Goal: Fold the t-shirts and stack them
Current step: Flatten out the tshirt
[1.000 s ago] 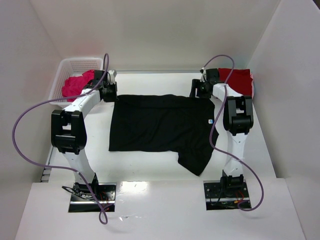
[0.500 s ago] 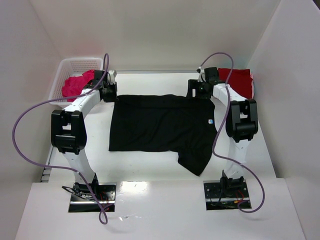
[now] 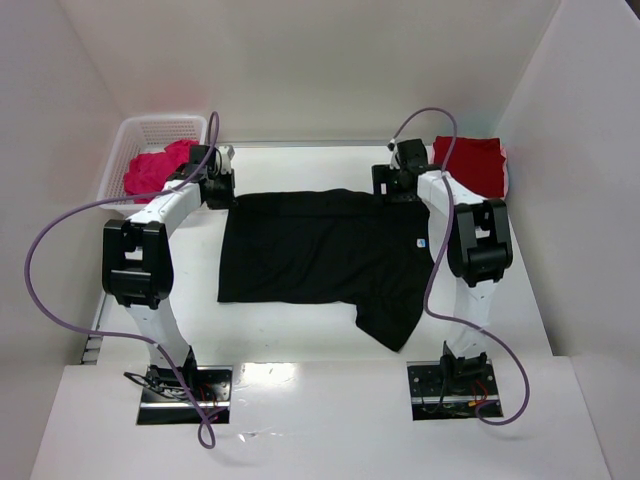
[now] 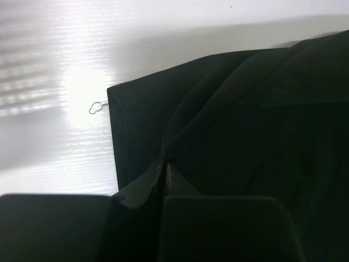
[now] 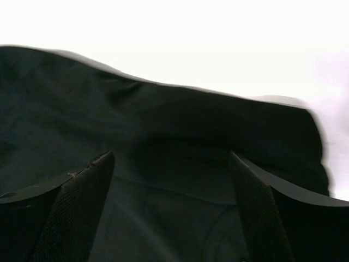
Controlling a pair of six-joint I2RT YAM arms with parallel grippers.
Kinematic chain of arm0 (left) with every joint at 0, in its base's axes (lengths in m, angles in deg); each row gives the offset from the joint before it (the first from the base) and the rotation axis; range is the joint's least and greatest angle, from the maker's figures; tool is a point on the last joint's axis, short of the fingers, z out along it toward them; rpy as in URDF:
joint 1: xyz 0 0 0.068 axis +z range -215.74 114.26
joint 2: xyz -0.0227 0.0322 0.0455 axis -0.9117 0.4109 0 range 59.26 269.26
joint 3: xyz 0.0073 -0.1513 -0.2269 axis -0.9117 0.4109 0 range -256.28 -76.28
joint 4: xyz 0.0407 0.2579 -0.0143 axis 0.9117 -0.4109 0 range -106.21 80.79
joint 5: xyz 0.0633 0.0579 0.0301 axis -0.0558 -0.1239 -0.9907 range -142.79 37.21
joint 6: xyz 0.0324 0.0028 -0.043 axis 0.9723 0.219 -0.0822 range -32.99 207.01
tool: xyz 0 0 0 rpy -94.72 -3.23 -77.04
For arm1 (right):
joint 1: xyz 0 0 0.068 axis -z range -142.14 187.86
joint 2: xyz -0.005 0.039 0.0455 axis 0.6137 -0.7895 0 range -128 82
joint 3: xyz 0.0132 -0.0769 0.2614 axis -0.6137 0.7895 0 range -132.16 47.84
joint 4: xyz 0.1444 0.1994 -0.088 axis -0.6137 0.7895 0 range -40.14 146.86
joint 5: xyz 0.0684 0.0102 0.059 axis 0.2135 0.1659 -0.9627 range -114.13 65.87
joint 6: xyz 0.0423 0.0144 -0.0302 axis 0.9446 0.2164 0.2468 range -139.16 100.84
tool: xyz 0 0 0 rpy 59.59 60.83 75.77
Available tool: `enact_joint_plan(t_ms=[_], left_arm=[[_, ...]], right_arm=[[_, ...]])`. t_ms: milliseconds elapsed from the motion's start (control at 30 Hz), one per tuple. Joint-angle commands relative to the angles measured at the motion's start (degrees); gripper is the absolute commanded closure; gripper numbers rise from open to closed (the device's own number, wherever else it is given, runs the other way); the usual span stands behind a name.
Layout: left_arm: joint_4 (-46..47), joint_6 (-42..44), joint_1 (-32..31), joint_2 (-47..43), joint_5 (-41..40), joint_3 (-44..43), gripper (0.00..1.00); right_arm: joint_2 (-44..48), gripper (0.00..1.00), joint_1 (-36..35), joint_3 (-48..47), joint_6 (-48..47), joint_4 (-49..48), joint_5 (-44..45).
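Seen from above: black t-shirt (image 3: 320, 250) spread wide across the middle of the white bench (image 3: 300, 335). One sleeve flopped toward the near edge on the right, small pale label (image 3: 422, 241) near the right side. Soft matte knit, shallow wrinkles, far edge nearly straight.

At the far left corner, left tool (image 4: 163, 170) pinched tight on the black cloth, with a small ridge of fabric gathered between dark fingers (image 4: 218, 229). At the far right corner, right tool (image 5: 172, 164) spread wide, textured pads (image 5: 82, 207) either side of a rolled edge, gripping nothing.

Dark red t-shirt (image 3: 475, 162) lying as a flat patch at the far right of the bench, apart from the black one. Magenta-pink t-shirt (image 3: 150, 170) bunched inside the white plastic mesh basket (image 3: 160, 125) at the far left.

Judged step: taking hold of both far corners for a first fold of the black t-shirt, with only one corner secured. Next move probably calls for closing the right tool on the edge with enough cloth between the pads. Then lifting both corners evenly and drawing them toward the near edge. Thin, limp fabric, likely to sag and to slip from a shallow pinch.
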Motion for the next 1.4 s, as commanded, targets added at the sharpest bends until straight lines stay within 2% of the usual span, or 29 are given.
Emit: enact_joint_plan(t_ms=[0,100,467,767,1133,1267,1367], left_arm=[[0.9,0.8,0.0,-2.9,1.3,0.2,1.0],[0.9,0.8,0.0,-2.9,1.3,0.8,1.0],[0.9,0.8,0.0,-3.4,1.3,0.8,1.0],[0.9,1.4,0.0,-3.9,1.3,0.8,1.0],[0.4,1.4,0.0,-3.4,1.3,-0.3,1.0],[0.4,1.4,0.0,-3.4,1.3,-0.3,1.0],[0.4,1.4,0.0,-3.4,1.3,-0.3,1.0]], right_arm=[[4.8,0.1,0.1,-0.7,-1.6,-2.9,6.9],[4.2,0.1,0.6,-1.8,-3.1,-3.4,9.5],[0.3,0.1,3.2,-3.6,-3.1,-2.9,9.5],[-4.2,0.17,3.2,-7.7,-4.1,-1.3,5.6],[-5.4,0.17,4.9,-7.3,-5.3,0.2,-2.9],[-5.4,0.21,4.9,-6.7,-5.8,0.8,-3.4],[-5.9,0.31,4.9,-6.7,-5.8,0.8,-4.1]])
